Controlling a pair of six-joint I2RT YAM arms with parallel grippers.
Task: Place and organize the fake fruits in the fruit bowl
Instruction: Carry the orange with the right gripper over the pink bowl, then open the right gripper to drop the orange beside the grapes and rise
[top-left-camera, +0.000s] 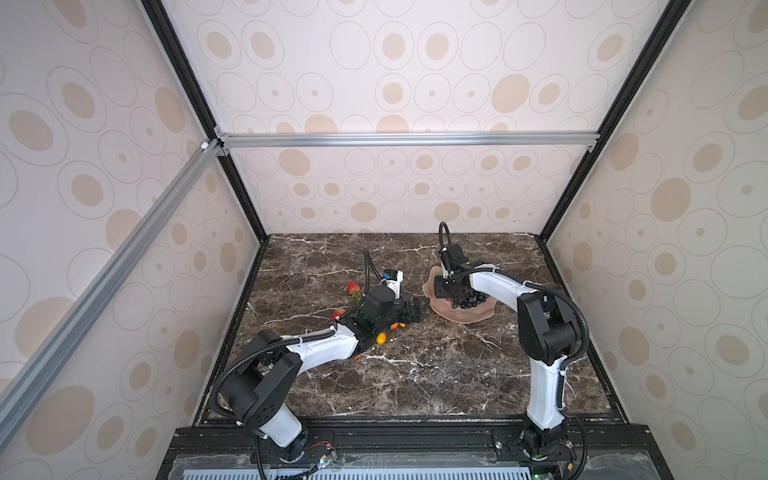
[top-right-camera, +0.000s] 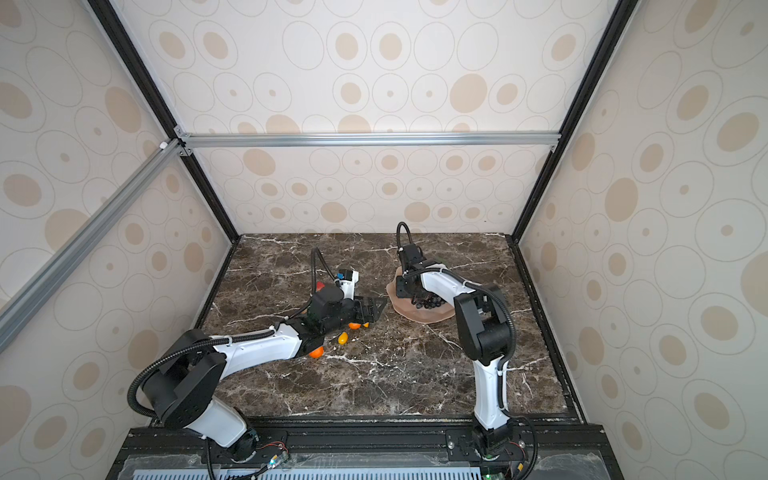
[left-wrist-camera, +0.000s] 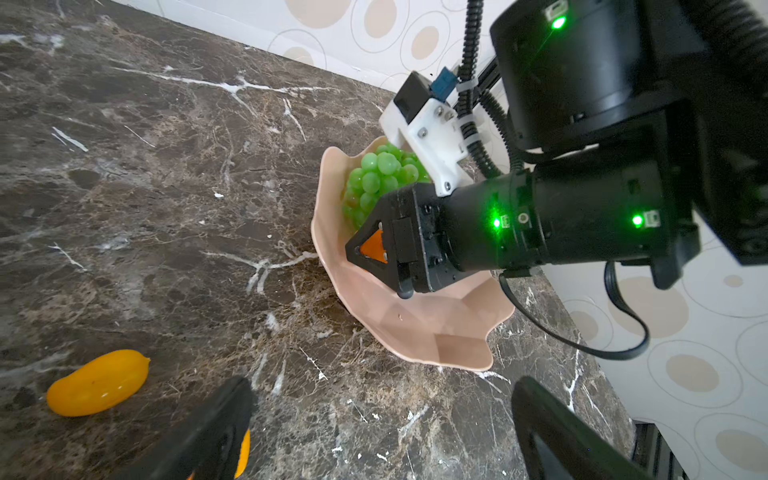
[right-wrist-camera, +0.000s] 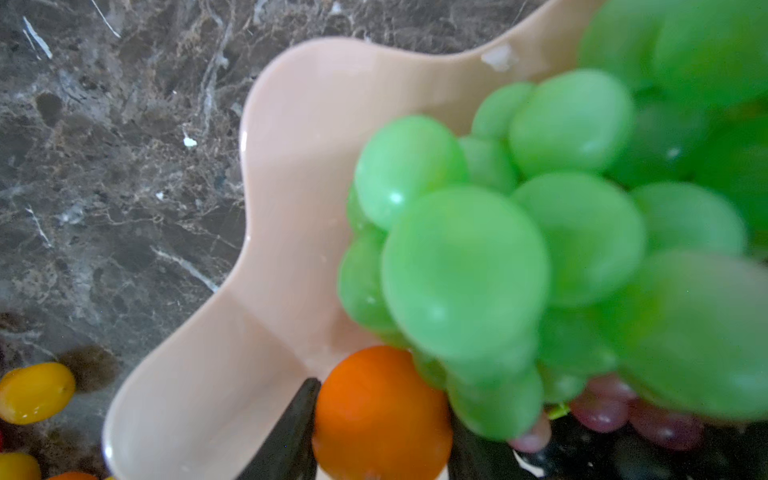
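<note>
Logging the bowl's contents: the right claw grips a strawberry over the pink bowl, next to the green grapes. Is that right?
Not a strawberry: the right claw grips an orange tangerine, as the right wrist view shows. It is over the pink bowl, next to the green grapes.

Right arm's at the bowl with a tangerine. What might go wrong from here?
1. The tangerine, clamped in the right gripper, is right beside the green grapes; released, it might roll down the bowl wall or jostle the bunch.
2. The open left gripper hovers close to the bowl's rim, so both arms could collide there.
</note>
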